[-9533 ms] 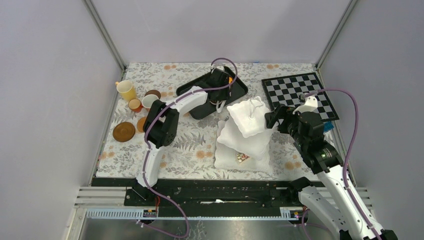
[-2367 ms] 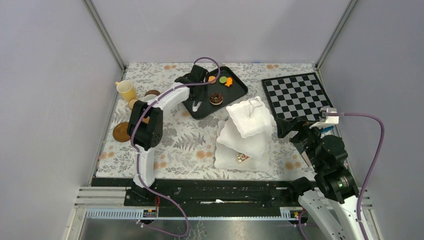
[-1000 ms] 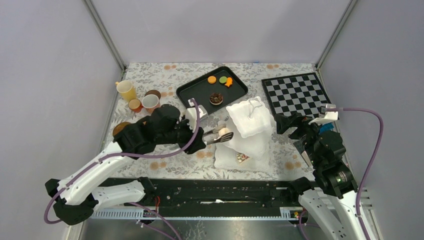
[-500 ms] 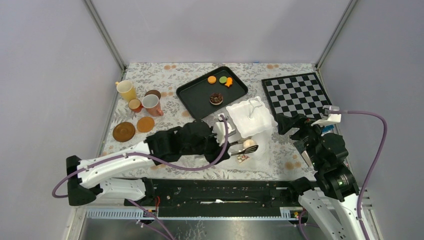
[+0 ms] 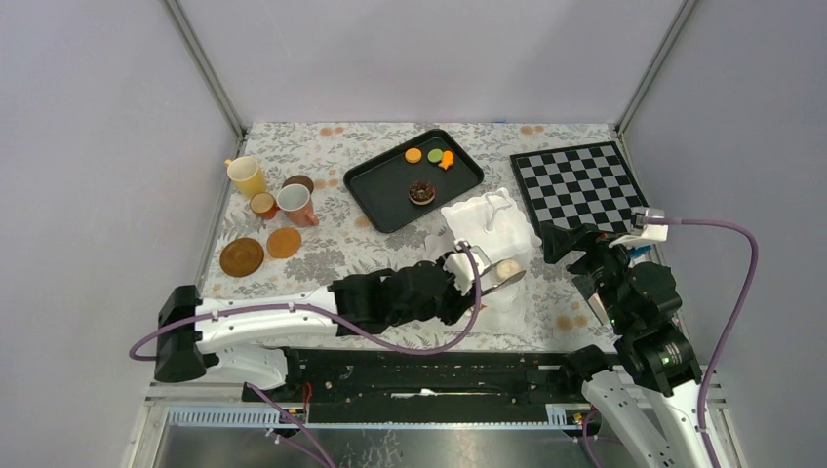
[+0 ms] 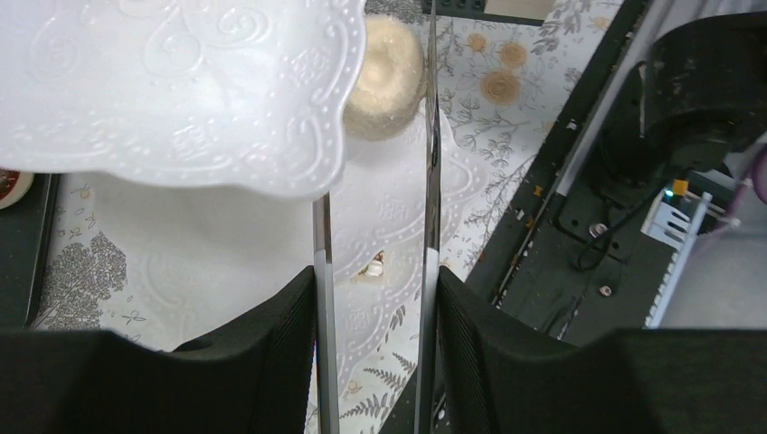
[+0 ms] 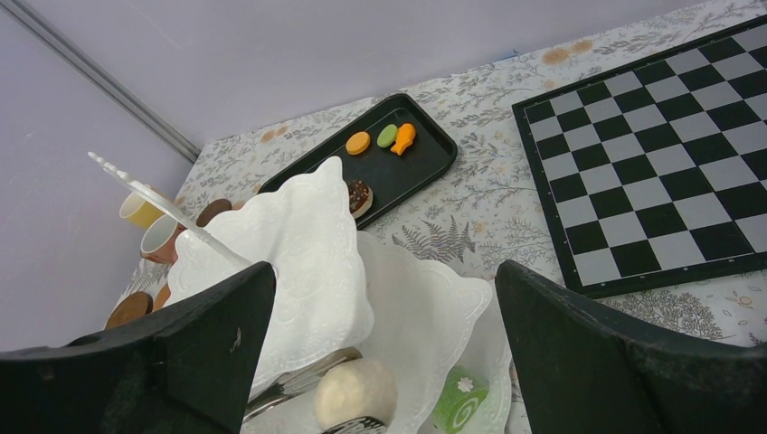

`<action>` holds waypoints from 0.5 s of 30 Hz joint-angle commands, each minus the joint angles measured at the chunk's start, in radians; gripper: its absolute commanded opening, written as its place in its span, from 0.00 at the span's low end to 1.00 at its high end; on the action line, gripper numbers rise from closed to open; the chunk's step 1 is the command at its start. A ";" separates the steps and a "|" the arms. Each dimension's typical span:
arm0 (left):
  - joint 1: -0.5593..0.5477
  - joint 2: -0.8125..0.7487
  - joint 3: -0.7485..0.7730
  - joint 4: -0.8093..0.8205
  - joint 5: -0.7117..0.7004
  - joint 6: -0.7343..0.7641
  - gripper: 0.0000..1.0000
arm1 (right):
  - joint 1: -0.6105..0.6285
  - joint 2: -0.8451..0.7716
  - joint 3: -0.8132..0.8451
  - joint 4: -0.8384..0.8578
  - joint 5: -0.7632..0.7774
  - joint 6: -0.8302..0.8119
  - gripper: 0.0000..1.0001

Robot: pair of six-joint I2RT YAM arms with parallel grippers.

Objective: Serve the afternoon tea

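The white three-tier stand [image 5: 488, 226] stands right of centre. My left gripper [image 5: 466, 284] is shut on the silver tongs [image 6: 431, 181], whose tips pinch a round cream cake [image 5: 507, 270]. The cake [image 6: 384, 77] hangs over the middle tier, just under the top tier's edge; it also shows in the right wrist view [image 7: 355, 393]. A green roll cake [image 7: 457, 398] and a small cake [image 6: 373, 268] lie on the bottom tier. My right gripper [image 5: 561, 239] is open and empty, just right of the stand. A chocolate donut [image 5: 421, 191], two macarons [image 5: 413, 155] and an orange fish cake [image 5: 447, 160] lie on the black tray [image 5: 366, 190].
A yellow cup [image 5: 246, 175], a pink cup [image 5: 293, 203] and small brown cups [image 5: 261, 205] stand at the far left, with two brown saucers [image 5: 241, 256] in front of them. A chessboard [image 5: 580, 185] lies at the back right, beside my right arm.
My left arm has swung from the tray down to the stand's front, then right, carrying the tongs and cream cake under the top tier. My right gripper drew back earlier and now stays still.
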 commanded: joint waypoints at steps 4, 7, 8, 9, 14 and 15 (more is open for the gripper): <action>-0.016 0.087 0.030 0.158 -0.178 -0.034 0.32 | 0.005 -0.017 0.018 0.020 0.027 -0.010 0.98; -0.016 0.114 0.039 0.171 -0.197 -0.035 0.32 | 0.006 -0.020 0.018 0.017 0.027 -0.012 0.98; -0.016 0.120 0.039 0.181 -0.200 -0.032 0.32 | 0.005 -0.020 0.018 0.015 0.027 -0.014 0.98; -0.016 0.125 0.040 0.191 -0.200 -0.030 0.32 | 0.005 -0.020 0.019 0.012 0.027 -0.015 0.98; -0.016 0.160 0.054 0.201 -0.200 -0.031 0.33 | 0.005 -0.026 0.016 0.008 0.028 -0.018 0.98; -0.016 0.165 0.055 0.202 -0.203 -0.033 0.33 | 0.005 -0.026 0.017 0.010 0.028 -0.018 0.98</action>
